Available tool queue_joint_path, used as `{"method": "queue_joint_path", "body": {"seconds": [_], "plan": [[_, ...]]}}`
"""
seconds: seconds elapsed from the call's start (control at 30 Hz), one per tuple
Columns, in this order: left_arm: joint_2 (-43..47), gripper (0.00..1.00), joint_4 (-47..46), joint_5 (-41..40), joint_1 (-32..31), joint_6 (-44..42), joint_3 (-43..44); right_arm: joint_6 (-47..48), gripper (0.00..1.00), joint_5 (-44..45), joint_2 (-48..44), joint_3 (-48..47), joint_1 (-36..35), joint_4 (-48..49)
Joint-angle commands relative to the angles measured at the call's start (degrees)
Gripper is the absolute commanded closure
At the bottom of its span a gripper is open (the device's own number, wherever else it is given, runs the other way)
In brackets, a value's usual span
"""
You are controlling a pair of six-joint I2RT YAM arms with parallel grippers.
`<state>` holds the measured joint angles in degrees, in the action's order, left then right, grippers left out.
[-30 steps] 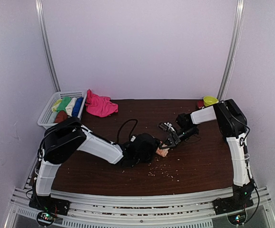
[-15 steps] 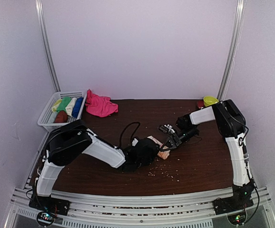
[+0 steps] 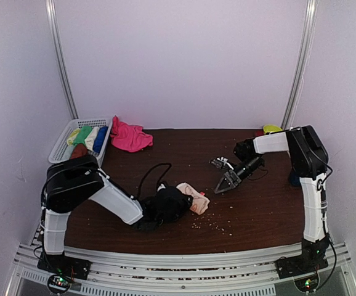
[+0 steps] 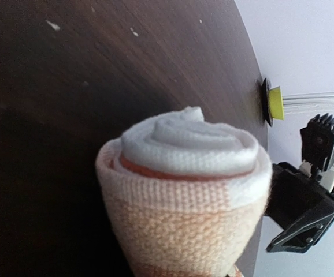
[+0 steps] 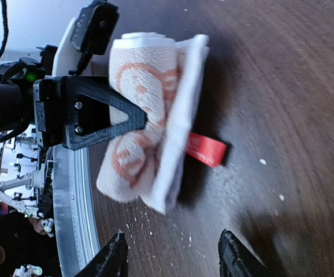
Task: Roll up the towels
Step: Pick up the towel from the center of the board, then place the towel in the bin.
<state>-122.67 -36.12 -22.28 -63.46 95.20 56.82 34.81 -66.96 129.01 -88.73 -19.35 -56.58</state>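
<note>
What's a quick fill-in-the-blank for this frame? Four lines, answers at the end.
1. The peach towel is wound into a tight ____.
2. The gripper clamped on it belongs to the ____ arm.
3. The right gripper sits clear of that towel with its jaws ____.
4. The crumpled towel beside the basket is ____.
Missing words: roll; left; open; pink.

top: high, far | wrists: near, opposed; share peach towel (image 4: pixel 184 190)
</note>
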Motion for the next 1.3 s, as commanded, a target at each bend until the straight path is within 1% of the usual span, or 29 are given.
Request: {"method": "queue_joint_path", "body": {"seconds": [0.0,0.03,0.07,0.23,0.3,0.4,0.5,0.6,0.63,0.7,0.73,0.83,0.93,1.0,1.07,1.17,1.27], "plan": [[3.55,0.78,16.86,0.43,1.38,-14.49,-9.35,7.96,0.41,10.15,-4.71,-1.55,1.95,-8.76],[5.7,0.74,17.0,0.45,1.55,-17.49,-10.58,9.72,0.4,11.18,-5.33,-1.57,2.29,-9.26],[7.85,0.74,18.1,0.56,1.72,-19.86,-11.58,10.06,0.39,12.31,-6.2,-1.2,2.49,-9.0],[20.62,0.65,27.49,0.14,2.62,-31.84,-14.59,5.08,0.32,19.04,-10.99,3.35,2.56,-1.29],[26.8,0.62,31.24,-0.8,2.88,-36.76,-15.65,5.04,0.32,19.41,-11.48,3.73,2.57,-0.78],[36.53,0.62,36.73,-3.16,3.58,-41.88,-16.81,5.96,0.32,18.79,-11.57,3.93,2.57,-1.3],[47.0,0.61,38.51,-3.67,5.99,-47.58,-18.75,6.19,0.32,18.35,-11.59,4.51,2.57,-0.91],[56.49,0.6,39.64,-6.27,9.53,-52.91,-20.23,7.07,0.32,17.86,-11.55,4.61,2.56,-1.32],[60.12,0.6,39.04,-7.63,10.39,-55.4,-20.52,7.3,0.32,17.71,-11.75,4.66,2.57,-1.38],[64.79,0.58,37.76,-11.82,11.63,-60.51,-20.78,7.75,0.32,17.49,-12.28,4.86,2.57,-1.29],[66.34,0.58,37.09,-13.84,12.63,-64.38,-20.66,7.8,0.32,17.55,-12.61,4.98,2.57,-0.94],[68.93,0.6,35.37,-19.57,16.36,-72.55,-19.44,7.2,0.32,17.65,-13.53,5.62,2.57,0.4],[69.39,0.61,26.75,-22.82,19.97,-83.35,-20.46,7.05,0.32,17.65,-13.79,5.87,2.57,0.75],[68.7,0.61,20.01,-21.88,22.71,-89.47,-21.57,7.29,0.32,17.84,-13.86,5.91,2.6,0.76],[66.64,0.62,16.35,-19.62,27.34,-92.57,-21.45,7.3,0.32,18.01,-14.01,6.14,2.57,0.97],[62.8,0.63,10.07,-16.94,32.32,-97.6,-21.3,7.09,0.33,18.17,-14.46,6.45,2.57,1.33],[57.01,0.64,4.24,-14.01,37.62,-101.08,-20.35,7.25,0.33,18.31,-14.71,6.53,2.57,1.39]]}}
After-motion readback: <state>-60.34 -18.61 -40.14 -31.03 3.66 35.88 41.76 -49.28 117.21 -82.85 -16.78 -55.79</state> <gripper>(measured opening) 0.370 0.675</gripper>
